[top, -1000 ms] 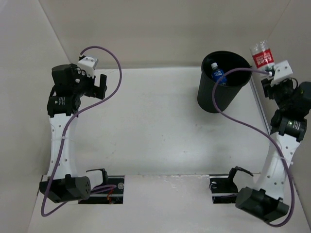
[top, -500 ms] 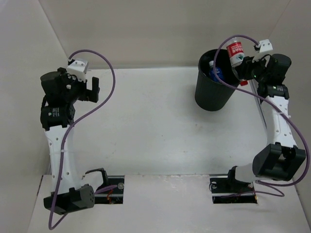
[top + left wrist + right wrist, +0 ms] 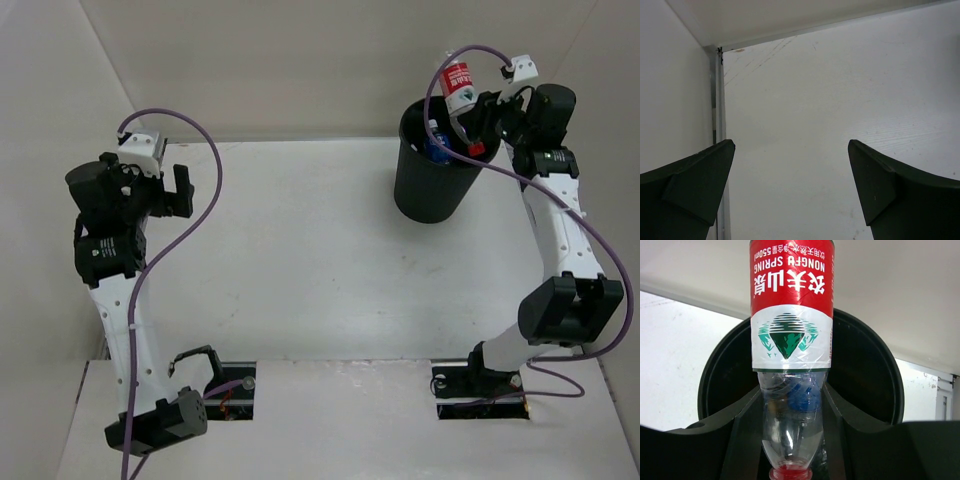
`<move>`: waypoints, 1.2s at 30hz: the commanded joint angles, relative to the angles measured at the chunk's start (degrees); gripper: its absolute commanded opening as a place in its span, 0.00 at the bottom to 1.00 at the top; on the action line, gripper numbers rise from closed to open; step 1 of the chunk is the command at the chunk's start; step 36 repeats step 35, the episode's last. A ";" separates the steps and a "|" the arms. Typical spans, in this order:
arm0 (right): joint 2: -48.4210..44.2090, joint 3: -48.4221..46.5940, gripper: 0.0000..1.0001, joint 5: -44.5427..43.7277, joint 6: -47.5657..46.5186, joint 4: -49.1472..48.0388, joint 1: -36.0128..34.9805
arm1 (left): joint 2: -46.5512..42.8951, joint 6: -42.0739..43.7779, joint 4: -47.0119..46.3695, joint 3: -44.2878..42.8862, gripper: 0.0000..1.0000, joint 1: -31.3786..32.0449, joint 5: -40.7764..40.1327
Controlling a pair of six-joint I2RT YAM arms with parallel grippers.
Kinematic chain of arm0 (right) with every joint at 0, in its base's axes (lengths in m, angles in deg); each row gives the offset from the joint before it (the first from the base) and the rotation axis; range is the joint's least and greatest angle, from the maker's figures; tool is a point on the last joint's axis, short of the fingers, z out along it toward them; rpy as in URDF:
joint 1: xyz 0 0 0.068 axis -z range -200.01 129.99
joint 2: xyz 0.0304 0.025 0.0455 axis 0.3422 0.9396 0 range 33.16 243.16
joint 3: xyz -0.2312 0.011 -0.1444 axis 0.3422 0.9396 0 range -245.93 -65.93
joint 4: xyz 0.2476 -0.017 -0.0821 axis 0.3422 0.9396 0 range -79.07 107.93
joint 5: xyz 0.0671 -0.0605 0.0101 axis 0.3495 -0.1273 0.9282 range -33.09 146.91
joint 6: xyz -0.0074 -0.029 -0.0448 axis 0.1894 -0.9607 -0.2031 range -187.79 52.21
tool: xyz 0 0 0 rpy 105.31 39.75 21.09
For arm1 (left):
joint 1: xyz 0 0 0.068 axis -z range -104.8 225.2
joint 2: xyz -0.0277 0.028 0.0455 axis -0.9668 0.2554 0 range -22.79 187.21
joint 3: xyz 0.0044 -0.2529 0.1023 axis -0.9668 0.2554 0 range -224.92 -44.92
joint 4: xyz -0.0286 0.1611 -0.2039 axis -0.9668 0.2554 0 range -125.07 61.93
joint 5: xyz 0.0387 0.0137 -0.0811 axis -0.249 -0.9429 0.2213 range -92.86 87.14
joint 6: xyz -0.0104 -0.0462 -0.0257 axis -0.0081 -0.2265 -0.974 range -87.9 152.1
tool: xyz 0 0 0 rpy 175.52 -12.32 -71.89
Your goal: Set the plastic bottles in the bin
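**Right arm has carried the red-labelled bottle over the bin**

Since the earlier frame my right arm has swung inward from the table's right edge. Its right gripper (image 3: 474,128) now hangs above the bin (image 3: 428,190), and the left arm has pulled a little toward the left wall.

The red-labelled bottle (image 3: 458,85) is clear plastic. A red band with white lettering sits above a white band printed with a green mountain mark. On the right wrist view the bottle (image 3: 791,340) hangs with its red cap down towards the bin and its base pointing up. The right gripper (image 3: 791,412) is clamped on the bare part just above the cap. Behind it I see the bin's (image 3: 867,370) round black mouth.

Inside the bin lies a blue-labelled bottle (image 3: 437,142), showing through the held bottle as a blue patch.

The left gripper (image 3: 790,190) is spread wide with nothing between its fingers, held over the white table (image 3: 320,260).
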 commanded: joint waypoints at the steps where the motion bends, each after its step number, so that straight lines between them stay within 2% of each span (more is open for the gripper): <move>1: 1.02 -3.90 0.06 0.28 1.59 -0.86 -0.07 | -1.01 -2.09 -1.75 0.50 1.00 -1.38 2.52; 2: 1.29 -3.47 0.14 0.11 1.15 -0.77 -0.16 | -1.01 -2.35 -1.84 0.33 1.00 -1.55 2.70; 4: 0.94 -1.63 0.49 -0.16 0.71 -0.33 -0.25 | -1.18 -2.53 -1.93 -0.02 1.00 -1.82 2.96; 6: -0.02 0.48 0.79 -0.33 0.01 -0.24 -0.42 | -1.36 -2.53 -1.75 -0.11 1.00 -1.82 2.97; 7: -0.29 0.93 1.00 -1.21 -0.17 0.11 -0.68 | -1.36 -2.44 -1.75 -0.11 1.00 -1.91 2.97; 11: 0.23 -1.70 1.00 -6.65 -0.70 9.49 -1.39 | -1.27 -2.35 -1.75 -0.11 1.00 -2.17 2.79; 16: -1.60 -2.15 1.00 -6.40 1.85 18.03 -0.42 | -1.18 -1.91 -1.84 -0.11 1.00 -2.87 2.53; 19: -5.81 -0.66 1.00 -6.39 2.90 20.93 0.28 | -1.44 -1.82 -1.67 -0.02 1.00 -3.92 2.61; 23: -16.35 5.22 1.00 -5.70 3.17 19.01 1.07 | -2.67 -1.56 -0.96 0.06 1.00 -5.50 2.79; 26: -22.34 6.99 1.00 -5.61 2.99 21.19 0.99 | -5.13 -1.47 -0.52 0.50 1.00 -8.31 3.23; 29: -24.63 7.61 1.00 -4.21 3.78 24.53 2.12 | -8.46 -0.60 -0.70 1.99 1.00 -12.00 3.32; 33: -26.39 8.75 1.00 0.80 4.31 26.38 4.32 | -14.17 -1.56 -1.84 5.77 1.00 -20.52 4.02; 36: -27.27 9.72 1.00 0.81 5.19 26.39 4.76 | -17.25 -2.52 -1.58 7.88 1.00 -22.29 4.63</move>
